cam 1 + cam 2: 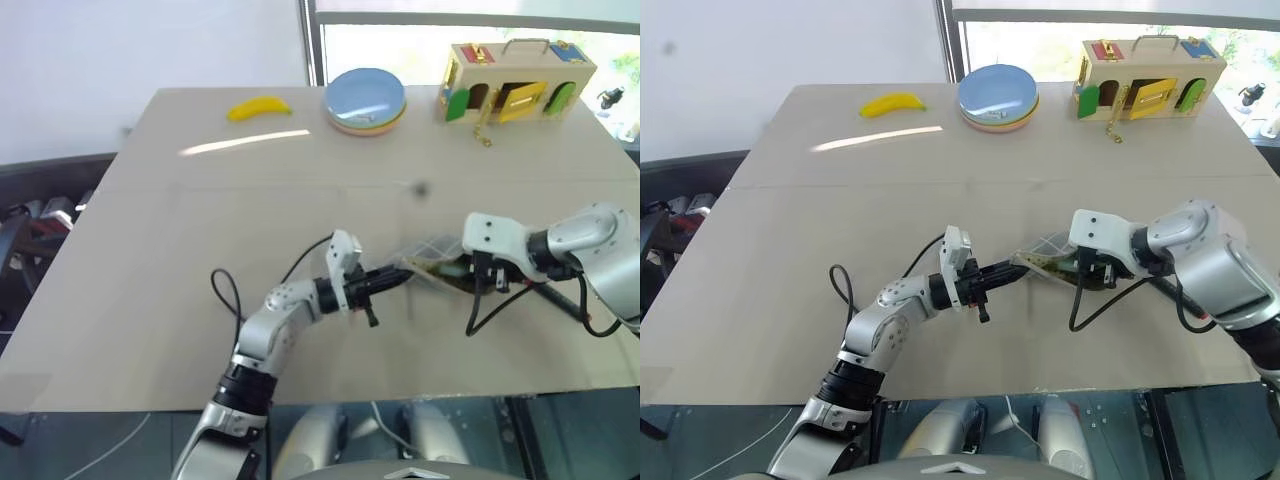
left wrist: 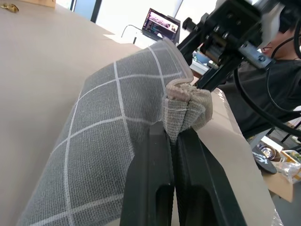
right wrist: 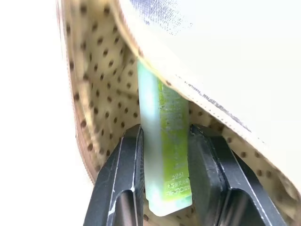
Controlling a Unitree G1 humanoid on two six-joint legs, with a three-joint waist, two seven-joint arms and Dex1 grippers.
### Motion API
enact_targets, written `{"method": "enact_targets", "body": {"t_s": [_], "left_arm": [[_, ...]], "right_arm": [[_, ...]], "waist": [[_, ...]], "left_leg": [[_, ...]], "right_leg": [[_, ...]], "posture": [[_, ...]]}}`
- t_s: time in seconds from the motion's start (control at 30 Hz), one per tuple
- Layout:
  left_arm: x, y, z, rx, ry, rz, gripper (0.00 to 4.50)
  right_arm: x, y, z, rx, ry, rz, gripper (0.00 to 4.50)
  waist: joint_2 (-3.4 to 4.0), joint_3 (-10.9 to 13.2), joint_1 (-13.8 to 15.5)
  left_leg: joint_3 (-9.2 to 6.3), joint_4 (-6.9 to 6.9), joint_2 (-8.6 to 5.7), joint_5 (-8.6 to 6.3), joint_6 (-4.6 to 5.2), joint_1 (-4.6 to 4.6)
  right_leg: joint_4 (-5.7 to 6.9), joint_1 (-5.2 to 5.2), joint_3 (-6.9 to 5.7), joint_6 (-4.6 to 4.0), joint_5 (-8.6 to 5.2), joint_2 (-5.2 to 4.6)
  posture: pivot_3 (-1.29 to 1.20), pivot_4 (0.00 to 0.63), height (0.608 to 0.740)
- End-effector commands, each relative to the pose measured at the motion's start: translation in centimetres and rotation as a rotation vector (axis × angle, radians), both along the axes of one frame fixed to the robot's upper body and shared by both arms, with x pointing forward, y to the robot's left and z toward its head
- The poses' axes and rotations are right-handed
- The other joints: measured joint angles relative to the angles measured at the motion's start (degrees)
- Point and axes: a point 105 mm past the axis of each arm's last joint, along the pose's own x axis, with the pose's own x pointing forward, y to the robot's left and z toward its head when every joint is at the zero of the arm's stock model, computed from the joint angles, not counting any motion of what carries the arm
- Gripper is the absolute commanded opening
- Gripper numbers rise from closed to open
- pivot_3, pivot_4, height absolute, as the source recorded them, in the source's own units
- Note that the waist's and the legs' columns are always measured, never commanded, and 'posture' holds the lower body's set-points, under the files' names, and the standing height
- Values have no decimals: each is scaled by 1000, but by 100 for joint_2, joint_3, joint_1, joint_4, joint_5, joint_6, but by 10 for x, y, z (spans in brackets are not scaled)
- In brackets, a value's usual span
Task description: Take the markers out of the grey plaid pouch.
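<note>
The grey plaid pouch (image 1: pixel 432 258) is held just above the table between my two arms, its tan dotted lining (image 3: pixel 94 70) showing at the open mouth. My left gripper (image 2: pixel 175 136) is shut on a bunched corner of the pouch (image 2: pixel 108 117), pointing across towards the right arm. My right gripper (image 3: pixel 164 132) reaches down into the mouth and is shut on a green marker (image 3: pixel 164 141), whose upper part still lies inside the pouch. From the head, the right gripper (image 1: pixel 1087 272) sits at the pouch's right end. Another marker lies on the table, partly hidden by my right arm.
At the far side of the table lie a yellow banana (image 1: pixel 258 107), a stack of plates (image 1: pixel 365 100) and a wooden lock box (image 1: pixel 515 82). The table's front edge (image 1: pixel 320 405) runs close below my arms. A window lies behind the table.
</note>
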Motion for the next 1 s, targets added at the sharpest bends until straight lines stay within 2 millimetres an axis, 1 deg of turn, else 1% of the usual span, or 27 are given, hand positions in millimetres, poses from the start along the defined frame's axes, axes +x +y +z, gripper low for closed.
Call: {"method": "enact_targets", "body": {"t_s": [0.03, 0.13, 0.23, 0.37, 0.5, 0.57, 0.6, 0.67, 0.73, 0.77, 0.8, 0.83, 0.87, 0.9, 1.0], "left_arm": [[-3, -1, 6, 24, -94, -10, 0], [9, 3, 9, 37, -148, 61, 0], [23, 8, 13, 45, -219, 152, 0], [36, 16, 23, 29, -281, 254, 0], [41, 25, 26, 30, -307, 311, 0], [40, 27, 25, 33, -303, 310, 0], [39, 27, 23, 35, -297, 304, 0], [34, 25, 20, 38, -285, 276, 0], [29, 21, 17, 41, -274, 244, 0], [27, 19, 16, 43, -270, 227, 0], [24, 16, 15, 42, -267, 204, 0], [22, 14, 14, 40, -263, 189, 0], [20, 13, 14, 38, -260, 179, 0], [19, 12, 14, 36, -258, 172, 0], [16, 9, 16, 26, -251, 156, 0]], "right_arm": [[-1, -4, 25, 23, -103, -37, 856], [-10, -4, 39, 49, -116, -51, 856], [-21, -9, 46, 49, -114, -69, 856], [-33, -26, 52, 37, -103, -140, 856], [-35, -48, 54, 44, -109, -239, 856], [-29, -58, 51, 51, -132, -285, 856], [-25, -61, 50, 57, -146, -293, 856], [-16, -56, 49, 101, -168, -289, 856], [-10, -47, 45, 136, -158, -251, 856], [-7, -43, 43, 148, -153, -234, 1105], [4, -38, 42, 172, -181, -228, 1255], [14, -34, 42, 186, -208, -227, 1700], [21, -32, 42, 193, -227, -227, 1877], [26, -29, 40, 195, -232, -219, 2351], [33, -17, 32, 222, -202, -189, 2351]], "waist": [[0, 0, 0], [3, 2, 9], [4, 3, 16], [2, 3, 29], [3, 3, 13], [3, 3, 11], [3, 3, 11], [3, 3, -5], [5, 3, -10], [5, 3, -12], [5, 3, -5], [0, 4, -4], [2, 4, -13], [2, 4, -7], [2, 4, -1]], "left_leg": [[1, 0, 0, 0, 0, 0], [0, -1, 0, 0, 0, -2], [-2, -3, 0, 0, 0, -3], [-2, -3, 0, -1, 2, -5], [3, -3, 0, -1, 2, -3], [2, -3, 1, -1, 2, -2], [3, -3, 1, -1, 2, -1], [8, -2, 1, -1, 2, 0], [13, -3, 1, -1, 1, 4], [13, -3, 1, 0, 1, 4], [12, -3, 2, 0, 1, 5], [11, -3, 2, 0, 1, 5], [8, 0, 2, 0, 1, 4], [13, 0, 0, 0, 2, 4], [11, -1, 0, 0, 1, 3]], "right_leg": [[0, 0, 1, 0, 0, 0], [-1, -1, 0, 0, 0, 0], [-7, 0, -3, 0, 0, 0], [-9, 0, -4, 0, 0, -2], [-5, 0, 0, 0, 0, -1], [-4, 0, -1, 0, 0, 0], [-3, 1, 0, 0, 0, 0], [-1, 0, 4, 0, 0, 0], [4, -1, 9, 0, 0, 0], [5, -1, 9, 1, 0, 1], [5, -1, 8, 0, 0, 2], [5, -1, 6, 0, 0, 2], [2, 0, 4, 0, 0, 2], [3, 0, 9, 0, 0, 0], [3, -2, 7, 0, 0, 1]], "posture": [[0, 150, 740], [0, 150, 740], [0, 150, 740], [0, 150, 740], [0, 150, 740], [0, 150, 740], [0, 150, 740], [0, 150, 740], [0, 150, 740], [0, 150, 740], [0, 150, 740], [0, 150, 740], [0, 150, 740], [0, 150, 740], [0, 150, 740]]}}
